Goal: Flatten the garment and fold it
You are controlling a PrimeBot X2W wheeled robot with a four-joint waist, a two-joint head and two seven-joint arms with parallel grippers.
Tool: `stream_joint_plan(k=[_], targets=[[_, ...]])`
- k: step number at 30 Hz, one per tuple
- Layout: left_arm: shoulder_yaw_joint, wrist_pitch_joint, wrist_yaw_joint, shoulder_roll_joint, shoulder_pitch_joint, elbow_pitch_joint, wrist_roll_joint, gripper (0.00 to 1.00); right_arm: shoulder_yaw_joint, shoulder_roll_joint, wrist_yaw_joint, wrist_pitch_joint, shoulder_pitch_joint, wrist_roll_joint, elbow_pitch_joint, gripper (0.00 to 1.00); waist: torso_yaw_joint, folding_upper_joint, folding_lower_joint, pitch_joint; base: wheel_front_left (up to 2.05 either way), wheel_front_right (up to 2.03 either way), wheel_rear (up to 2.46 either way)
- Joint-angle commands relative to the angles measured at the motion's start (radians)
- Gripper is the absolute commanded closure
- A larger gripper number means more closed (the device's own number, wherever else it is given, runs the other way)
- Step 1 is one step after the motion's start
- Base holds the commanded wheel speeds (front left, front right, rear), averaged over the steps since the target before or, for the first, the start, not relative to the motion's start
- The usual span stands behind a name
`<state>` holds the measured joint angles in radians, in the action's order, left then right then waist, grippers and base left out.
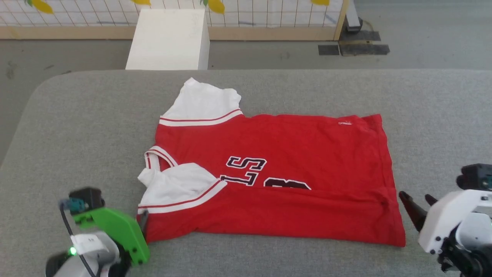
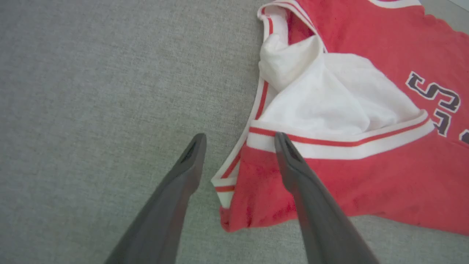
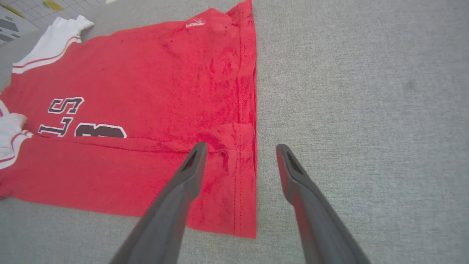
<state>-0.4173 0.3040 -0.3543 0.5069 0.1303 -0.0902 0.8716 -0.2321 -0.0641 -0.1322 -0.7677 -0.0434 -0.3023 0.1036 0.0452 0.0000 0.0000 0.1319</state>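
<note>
The red garment (image 1: 276,161) lies flat on the grey padded table (image 1: 77,134), collar at the left and hem at the right. Its near long edge is folded up over the lower half of the black-and-white lettering (image 1: 246,171). One white sleeve (image 1: 203,104) points to the far side; the other (image 1: 180,188) lies folded onto the chest. My left gripper (image 2: 239,136) is open, its fingers straddling the striped sleeve trim (image 2: 340,145) at the near left corner, holding nothing. My right gripper (image 3: 240,146) is open above the near hem corner (image 3: 242,205), one finger over cloth and one over bare table.
Beyond the table's far edge stands a white box (image 1: 169,38) on the grey floor. Behind it runs a wire-grid fence on a wooden base (image 1: 269,32), with dark floor plates (image 1: 353,46) at the far right. Bare table surrounds the garment on all sides.
</note>
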Motion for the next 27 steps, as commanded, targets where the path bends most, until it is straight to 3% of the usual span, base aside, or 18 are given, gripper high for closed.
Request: stream_joint_plan(k=[1,6,11,12,13,19,27], targets=[[-0.007,0.039,-0.024,0.016,-0.029,0.031,0.016,0.0,-0.011,0.005,0.002,-0.009,0.014,-0.004,0.023,0.0,0.001,0.0,0.0,-0.008,0.0,0.0,0.0],[-0.022,0.108,-0.071,0.03,-0.084,0.081,0.036,0.0,-0.031,0.011,0.002,-0.027,0.031,-0.003,0.086,0.0,-0.006,0.0,0.0,-0.006,0.0,0.0,0.0],[-0.036,0.109,-0.059,0.005,-0.088,0.032,0.048,0.0,-0.019,0.013,0.002,-0.035,0.042,-0.005,0.111,0.0,-0.019,0.0,0.0,0.0,0.0,0.0,0.0],[-0.035,0.101,-0.052,-0.002,-0.087,0.02,0.052,0.7,-0.015,0.013,0.002,-0.036,0.047,-0.008,0.111,0.0,-0.021,0.0,0.0,0.0,0.0,0.0,0.0],[-0.034,0.094,-0.045,-0.007,-0.085,0.012,0.055,0.98,-0.01,0.013,0.002,-0.04,0.054,-0.004,0.111,0.0,-0.022,0.0,0.0,0.001,0.0,0.0,0.0],[0.015,0.006,-0.008,-0.03,-0.092,0.025,0.079,1.0,0.051,0.014,0.002,-0.069,0.09,0.102,0.076,0.0,-0.029,0.0,0.0,0.006,0.0,0.0,0.0],[0.043,-0.04,-0.017,-0.012,-0.127,0.172,0.069,1.0,0.082,0.014,0.002,-0.052,0.041,0.238,-0.075,0.0,-0.008,0.0,0.0,0.019,0.0,0.0,0.0]])
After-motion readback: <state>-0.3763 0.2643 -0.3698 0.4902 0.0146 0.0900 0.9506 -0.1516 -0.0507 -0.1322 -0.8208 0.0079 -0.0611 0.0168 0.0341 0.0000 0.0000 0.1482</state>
